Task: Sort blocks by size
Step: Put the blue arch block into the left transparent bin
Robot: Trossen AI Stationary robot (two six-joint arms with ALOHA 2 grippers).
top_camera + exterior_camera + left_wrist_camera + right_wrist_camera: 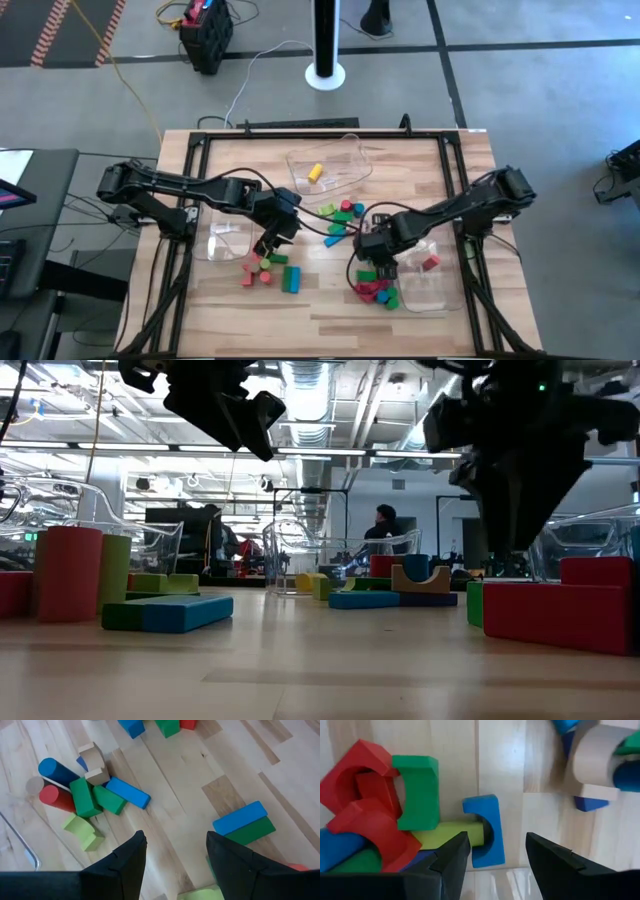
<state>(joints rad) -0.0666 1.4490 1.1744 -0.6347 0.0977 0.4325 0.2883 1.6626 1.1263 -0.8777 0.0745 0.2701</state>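
A pale wooden table (330, 310) is seen under both arms, with clear bins (330, 165) at its far side and at each flank, one yellow block (315, 172) lying in the far bin. The left gripper (175, 855) is held above the boards with its fingers apart and nothing between them; a blue bar (239, 817) stacked against a green bar (252, 831) is found just beside one finger, and a cluster of red, blue and green blocks (80, 795) lies farther ahead. The right gripper (497, 852) is likewise spread and empty, poised over a blue arch (487, 827) that touches a yellow-green bar (447, 834), with a green arch (417, 792) and red pieces (362, 795) piled beside it.
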